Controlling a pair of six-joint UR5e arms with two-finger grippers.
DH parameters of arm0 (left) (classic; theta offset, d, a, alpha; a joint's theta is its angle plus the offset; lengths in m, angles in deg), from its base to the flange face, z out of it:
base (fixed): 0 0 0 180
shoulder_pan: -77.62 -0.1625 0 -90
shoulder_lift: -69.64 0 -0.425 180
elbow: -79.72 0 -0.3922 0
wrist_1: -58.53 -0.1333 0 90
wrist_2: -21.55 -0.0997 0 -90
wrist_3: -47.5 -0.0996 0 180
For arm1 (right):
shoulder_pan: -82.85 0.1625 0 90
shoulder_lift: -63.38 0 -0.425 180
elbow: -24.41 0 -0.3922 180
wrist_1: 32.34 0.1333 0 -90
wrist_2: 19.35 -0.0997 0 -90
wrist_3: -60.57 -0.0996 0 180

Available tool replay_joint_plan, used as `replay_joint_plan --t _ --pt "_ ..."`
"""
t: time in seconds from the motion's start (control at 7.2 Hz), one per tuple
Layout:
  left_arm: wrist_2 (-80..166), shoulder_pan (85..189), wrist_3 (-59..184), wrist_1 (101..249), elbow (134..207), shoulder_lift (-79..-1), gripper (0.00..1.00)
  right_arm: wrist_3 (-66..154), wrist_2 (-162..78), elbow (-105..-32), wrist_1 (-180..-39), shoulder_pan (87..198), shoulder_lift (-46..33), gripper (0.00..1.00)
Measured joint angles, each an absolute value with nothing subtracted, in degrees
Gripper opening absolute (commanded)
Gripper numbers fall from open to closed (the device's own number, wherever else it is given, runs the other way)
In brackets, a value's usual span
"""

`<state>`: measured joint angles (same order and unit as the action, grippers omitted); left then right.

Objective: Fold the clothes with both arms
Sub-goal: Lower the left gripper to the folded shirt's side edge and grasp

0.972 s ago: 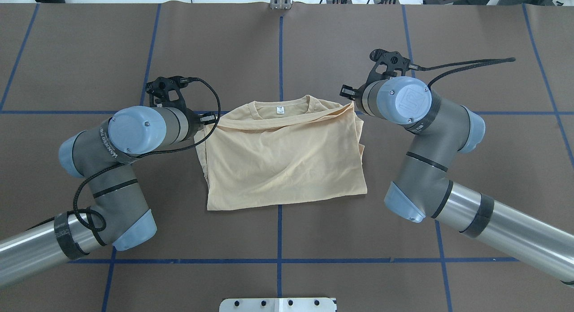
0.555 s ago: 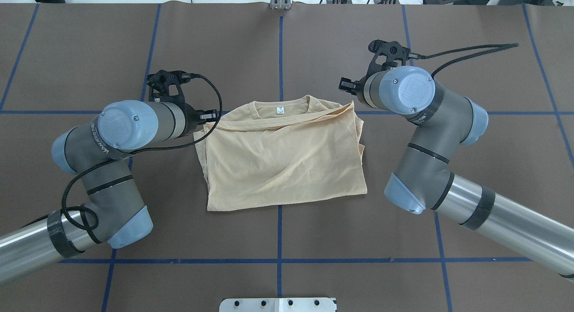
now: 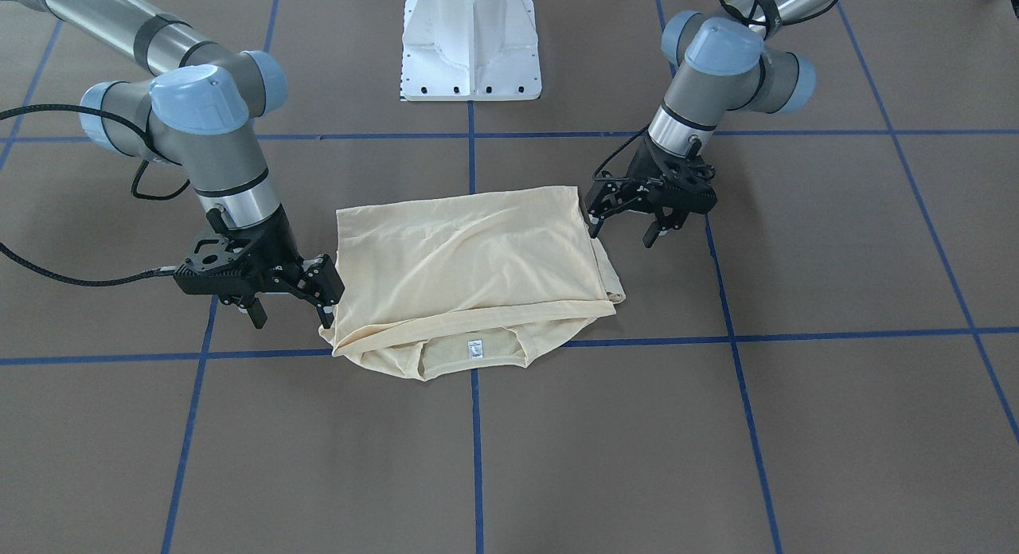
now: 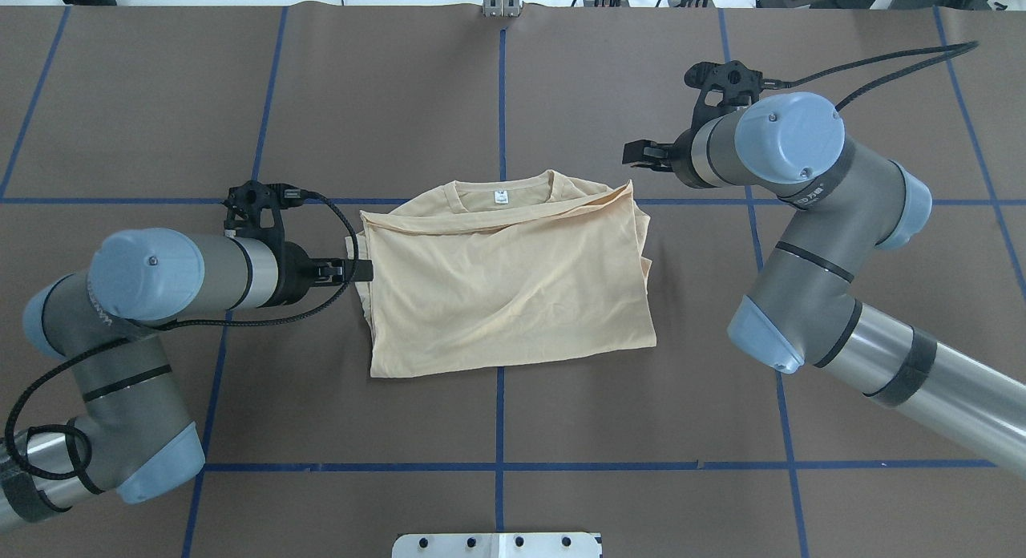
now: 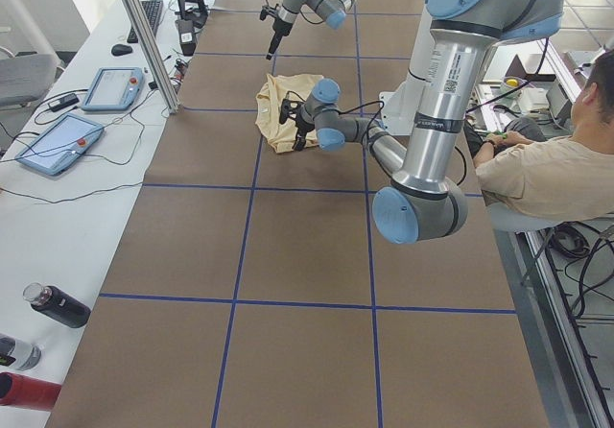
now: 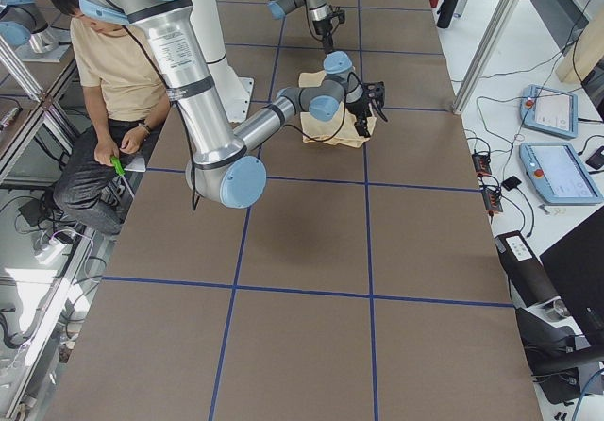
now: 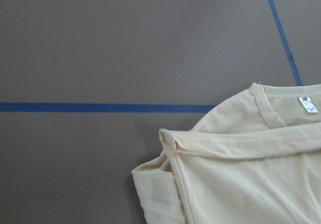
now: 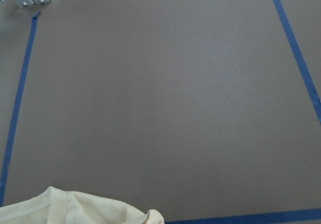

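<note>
Lying folded into a rough rectangle at the centre of the table [image 4: 561, 85], the shirt [image 4: 505, 293] has its white tag [image 4: 502, 196] toward the top of the overhead frame and its long axis running left to right. The two grippers flank it at the short ends, jaws spread and holding nothing. The left gripper [image 3: 621, 229] sits level with the middle of the shirt's left-hand edge in the overhead view, one fingertip just beside or touching the cloth; which of the two cannot be told. The right gripper [image 3: 290, 311] stands off the tag-side corner at that frame's upper right, apart from the fabric there, though the front view shows it close against that corner. On this evidence the left gripper is the nearer. The coming fold likely turns on the left arm reaching for the left-hand corner away from the tag while the right arm stays where it is.
</note>
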<state>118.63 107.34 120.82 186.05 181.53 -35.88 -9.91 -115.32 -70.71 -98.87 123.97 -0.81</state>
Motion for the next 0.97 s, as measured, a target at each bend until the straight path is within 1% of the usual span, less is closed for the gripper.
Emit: replay_joint_plan --t 0.14,0.28,0.42,0.97 --pt "118.39 105.04 123.27 186.76 181.59 -35.56 0.78 -9.88 -115.22 -70.74 -98.85 123.93 -0.84 1.0" --pt "117.98 103.05 124.96 187.0 181.63 -35.52 0.64 -9.86 -115.17 -70.77 -98.81 123.91 -0.86 1.0" --pt "117.7 101.38 125.75 187.07 181.64 -35.53 0.64 -9.86 -115.13 -70.77 -98.81 123.9 -0.9 1.0" --pt "117.44 98.35 126.32 187.11 181.67 -35.59 0.51 -9.98 -115.06 -70.9 -98.78 123.94 -0.96 1.0"
